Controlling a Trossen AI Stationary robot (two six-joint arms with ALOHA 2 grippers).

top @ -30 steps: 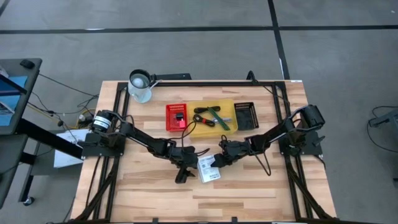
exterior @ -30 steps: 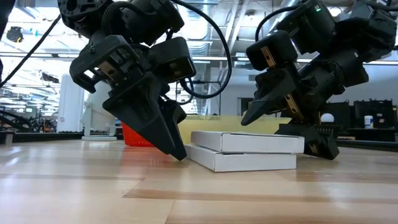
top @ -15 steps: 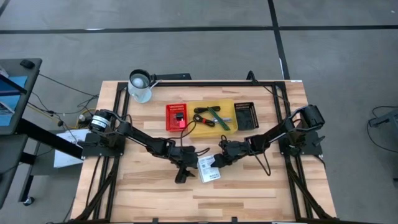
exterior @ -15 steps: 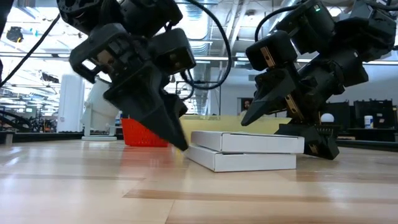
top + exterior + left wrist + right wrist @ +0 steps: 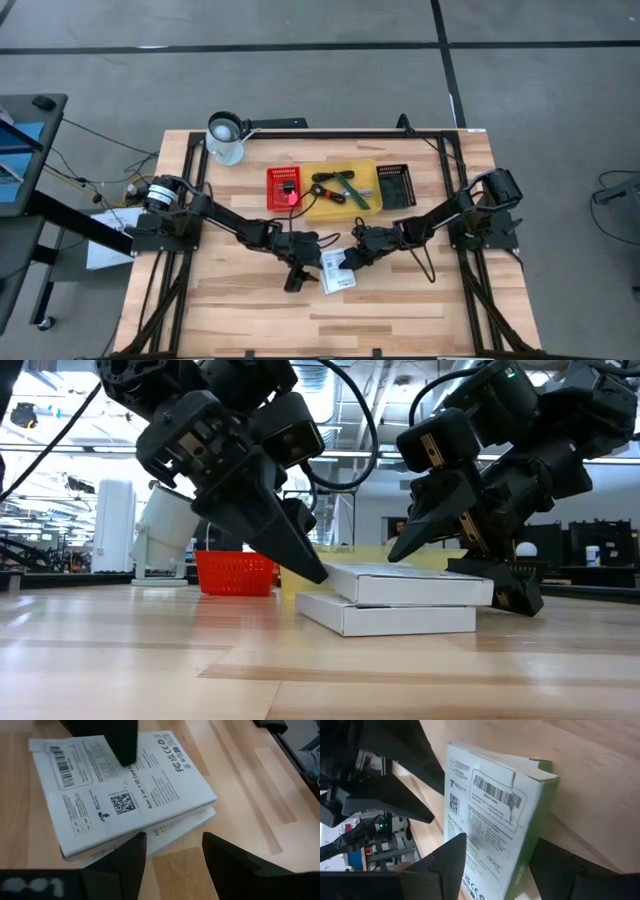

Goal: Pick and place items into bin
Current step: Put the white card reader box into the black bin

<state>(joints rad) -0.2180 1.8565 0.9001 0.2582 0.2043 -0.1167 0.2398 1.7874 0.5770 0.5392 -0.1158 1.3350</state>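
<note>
We have both arms bent low over the middle of the bench, meeting at two flat white printed boxes stacked one on the other. The upper box sits skewed on the lower box, so its corner overhangs.

Our left pincer comes in from the left with its fingers apart, straddling the near edge of the stack; in the low view one fingertip sits right at the upper box's left corner. We judge this as a wedge, meant to lift or slide the top box free, since a flat box offers no easy grip from above.

Our right pincer is also spread, its fingers to either side of the upper box's right end, probably bracing it so it cannot skid away.

The yellow bin lies beyond the stack, between a red basket and a black tray, and already holds a coiled black cable and a green stick. The white device with a tilted head stands far left, untouched.
</note>
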